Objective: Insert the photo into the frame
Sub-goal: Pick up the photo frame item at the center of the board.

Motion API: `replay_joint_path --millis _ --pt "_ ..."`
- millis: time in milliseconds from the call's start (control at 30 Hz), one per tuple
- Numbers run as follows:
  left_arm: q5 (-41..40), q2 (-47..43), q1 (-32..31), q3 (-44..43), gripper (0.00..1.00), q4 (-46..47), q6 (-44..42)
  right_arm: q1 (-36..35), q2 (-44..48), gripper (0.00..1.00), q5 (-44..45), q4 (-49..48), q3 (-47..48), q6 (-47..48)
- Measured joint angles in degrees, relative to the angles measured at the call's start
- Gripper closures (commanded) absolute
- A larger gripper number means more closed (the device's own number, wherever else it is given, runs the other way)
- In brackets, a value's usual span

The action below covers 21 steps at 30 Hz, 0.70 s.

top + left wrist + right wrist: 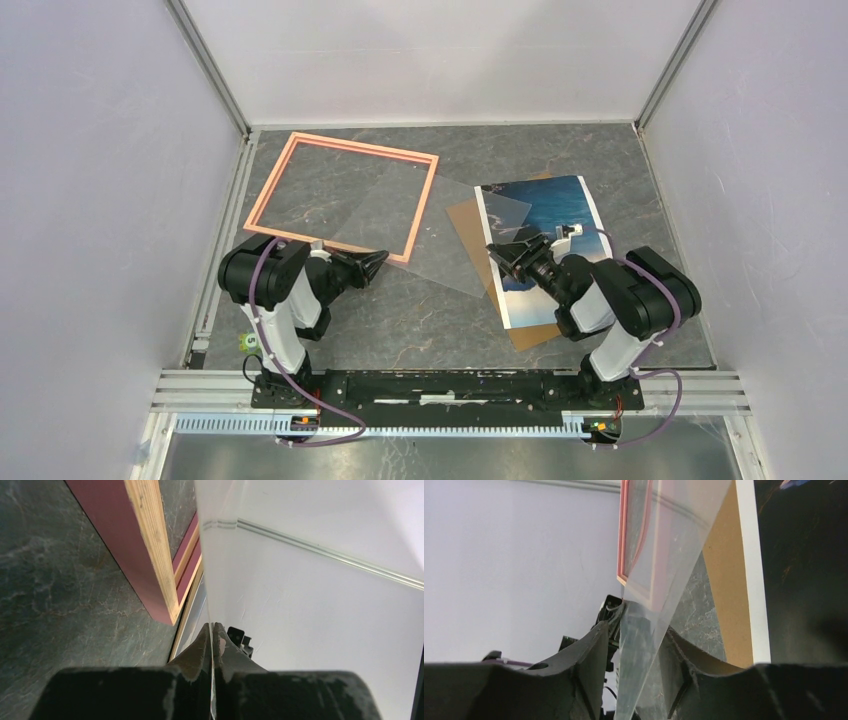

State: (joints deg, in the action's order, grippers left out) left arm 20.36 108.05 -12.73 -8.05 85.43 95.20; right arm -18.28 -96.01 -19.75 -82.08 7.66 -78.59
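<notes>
Left gripper (212, 630) pinched shut on pane (440, 235) by frame (340, 145) corner. Right gripper (639, 630) half-open astride pane, unclamped. I reckon I'm two-handing it clear for photo (545, 210).

The dark, marbled table (420, 310) carries the salmon-pink frame (365, 147) flat at its far left and a brown backing board (464, 228) at its right (the photo (550, 210) lies on that board, face up). Between them stretches a clear sheet (440, 235); it is tilted up off the table.
</notes>
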Motion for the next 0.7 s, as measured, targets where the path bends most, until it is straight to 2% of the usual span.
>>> replay_joint_path --millis 67,233,300,367,500,700 --pt "0.76 0.00 -0.09 0.00 0.92 0.00 0.00 -0.24 -1.11 0.67 0.66 -0.61 0.46 -0.74" --pt "2.62 0.00 -0.17 0.02 0.87 0.00 0.00 -1.90 -1.16 0.71 2.80 0.46 1.01 -0.15" --pt "3.32 0.00 -0.22 0.02 0.78 0.02 0.00 -2.38 -0.81 0.90 3.56 1.99 1.31 1.07" --pt "3.98 0.00 -0.22 0.02 0.72 0.00 0.00 -2.62 -0.59 0.97 3.98 3.26 1.60 2.64" --pt "4.24 0.00 -0.22 0.70 0.51 -0.02 -0.07 -2.71 -0.70 1.00 4.24 4.94 2.19 5.11" --pt "5.18 -3.17 -0.17 2.89 0.37 -4.63 -0.39 -2.71 -1.57 1.00 4.11 7.82 5.20 10.14"
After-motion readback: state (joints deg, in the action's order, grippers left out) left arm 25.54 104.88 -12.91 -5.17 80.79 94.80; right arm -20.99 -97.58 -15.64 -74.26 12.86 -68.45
